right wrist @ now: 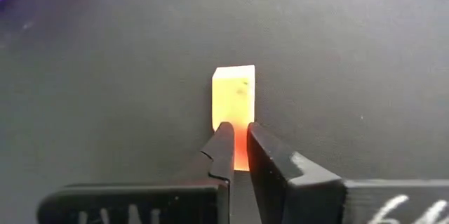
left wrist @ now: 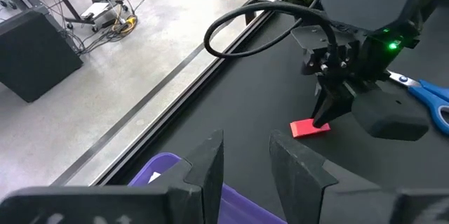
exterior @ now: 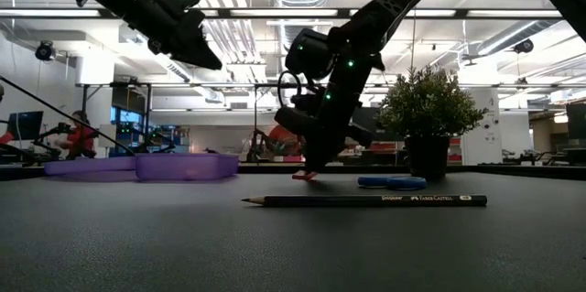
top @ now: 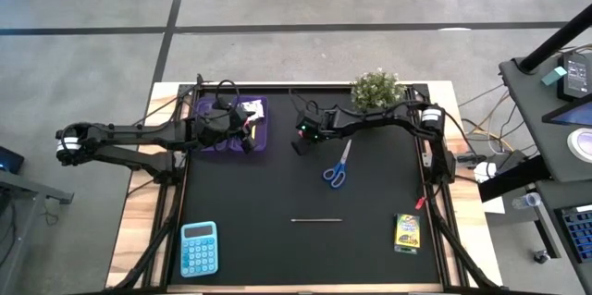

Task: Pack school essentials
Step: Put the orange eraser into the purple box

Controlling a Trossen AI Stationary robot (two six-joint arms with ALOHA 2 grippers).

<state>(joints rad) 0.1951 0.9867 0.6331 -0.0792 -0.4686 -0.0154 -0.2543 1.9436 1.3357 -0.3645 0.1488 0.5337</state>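
Right gripper (right wrist: 238, 143) pinched shut on eraser (right wrist: 233, 101), top centre of surface (top: 277, 193). Left gripper (left wrist: 245, 157) part open, empty, over purple case (top: 231, 124).

Right pincer (top: 303, 147) seemingly low beside scissors (top: 338, 167).

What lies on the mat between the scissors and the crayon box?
Nothing: in the high view the black mat is bare between the scissors and the crayon box. The pencil lies off to the side.
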